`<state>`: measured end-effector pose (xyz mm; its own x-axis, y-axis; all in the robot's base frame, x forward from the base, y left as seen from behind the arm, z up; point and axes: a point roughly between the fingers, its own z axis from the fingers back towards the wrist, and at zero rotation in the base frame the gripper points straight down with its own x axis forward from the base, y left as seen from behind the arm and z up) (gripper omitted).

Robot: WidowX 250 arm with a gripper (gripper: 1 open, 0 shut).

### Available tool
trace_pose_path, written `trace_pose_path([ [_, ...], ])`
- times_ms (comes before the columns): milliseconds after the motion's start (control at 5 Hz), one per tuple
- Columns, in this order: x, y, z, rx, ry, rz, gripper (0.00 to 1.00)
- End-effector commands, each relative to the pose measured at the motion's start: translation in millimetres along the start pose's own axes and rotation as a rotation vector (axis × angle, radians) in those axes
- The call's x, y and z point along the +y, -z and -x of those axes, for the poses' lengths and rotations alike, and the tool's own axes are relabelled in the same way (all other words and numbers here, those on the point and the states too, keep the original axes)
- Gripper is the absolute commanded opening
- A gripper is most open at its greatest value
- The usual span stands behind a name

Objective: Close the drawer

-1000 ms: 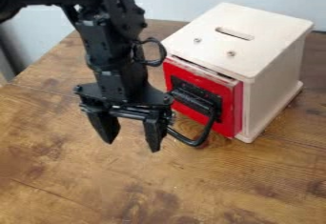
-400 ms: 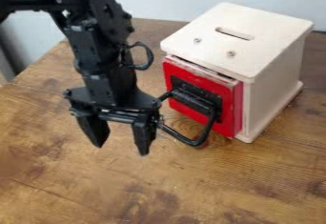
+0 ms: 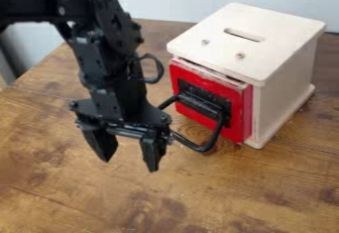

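Note:
The red drawer (image 3: pixel 205 103) with a black centre panel sits in the front face of a cream-white box (image 3: pixel 272 78); its front stands about flush with the box face. Its black wire loop handle (image 3: pixel 199 138) juts out toward the lower left over the table. My black gripper (image 3: pixel 125 150) hangs just left of the handle, pointing down, fingers spread open and empty. The right fingertip (image 3: pixel 151 158) is close beside the loop; I cannot tell if it touches.
The box has a slotted top (image 3: pixel 243 35). The wooden table (image 3: pixel 252 192) stretches in front and to the left. My arm (image 3: pixel 99 39) rises at the upper left. A pale wall lies behind.
My gripper has shifted a little to the left and lower, away from the handle, staying open. The drawer looks unchanged.

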<state>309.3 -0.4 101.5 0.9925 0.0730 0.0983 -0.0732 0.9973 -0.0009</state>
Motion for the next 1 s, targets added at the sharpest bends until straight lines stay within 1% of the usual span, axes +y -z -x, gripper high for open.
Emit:
trace_pose_path([
  [0,-5.5,-19.5,-3.9,-0.079,-0.005,0.001,1.0],
  [200,-6.8,-15.0,-3.9,-0.077,-0.024,-0.005,1.0],
  [600,0.6,-5.3,-5.2,-0.049,0.002,0.0,1.0],
  [800,0.8,-7.5,-2.1,-0.043,-0.004,0.001,1.0],
])
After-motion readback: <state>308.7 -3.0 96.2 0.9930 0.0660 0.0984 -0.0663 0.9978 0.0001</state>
